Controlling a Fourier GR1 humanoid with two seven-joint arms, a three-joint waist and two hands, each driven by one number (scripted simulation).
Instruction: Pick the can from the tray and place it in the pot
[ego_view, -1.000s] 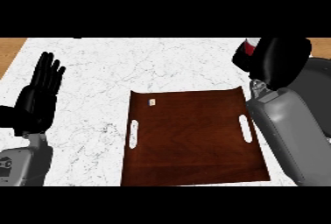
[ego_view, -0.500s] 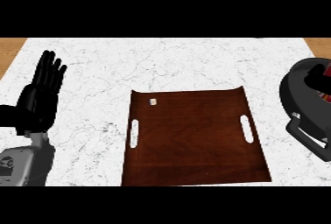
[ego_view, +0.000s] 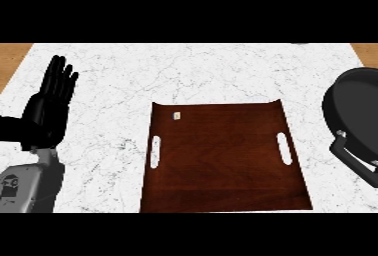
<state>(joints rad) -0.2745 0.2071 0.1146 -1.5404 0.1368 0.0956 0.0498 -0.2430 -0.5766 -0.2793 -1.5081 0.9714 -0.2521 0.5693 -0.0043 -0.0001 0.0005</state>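
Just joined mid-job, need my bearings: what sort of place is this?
Likely a kitchen counter: a white marble top, a brown tray lying on it, and a black pot at the right edge. The left hand rests open at the left.

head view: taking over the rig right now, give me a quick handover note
Left hand: open, fingers up, resting at the view's left over the counter.
Right hand: not in view.
Tray: flat in the middle of the counter. No can shows on it, only a small pale mark near its far left corner, too small to identify.
Pot: at the right edge, partly cut off; its inside is dark and no can shows there.
Done: the tray looks cleared.
Left: confirm that the can is in the pot; this view cannot settle it.
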